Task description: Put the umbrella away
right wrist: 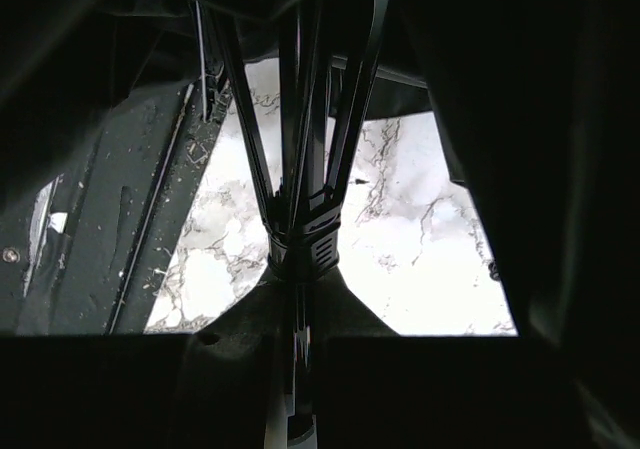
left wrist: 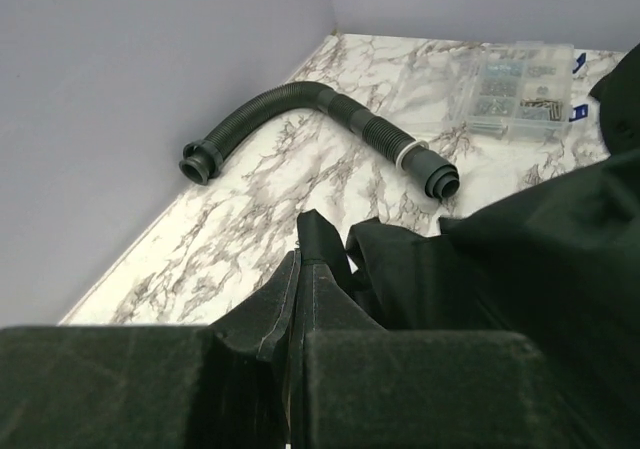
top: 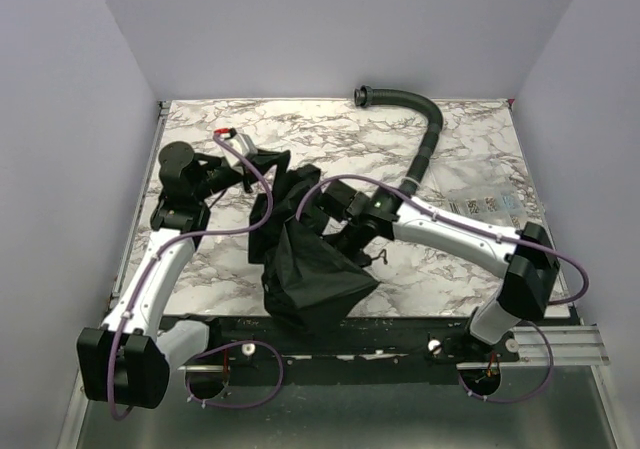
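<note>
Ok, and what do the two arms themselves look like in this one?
Both the left arm and right arm have white link shells with black joints. Purple cables loop along each. The left end effector and right end effector are black.

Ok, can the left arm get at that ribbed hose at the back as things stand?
Probably not. The left fingers look shut on a fold of the umbrella, and the hose lies at the back, just right of the middle. It would need to let go first.
</note>
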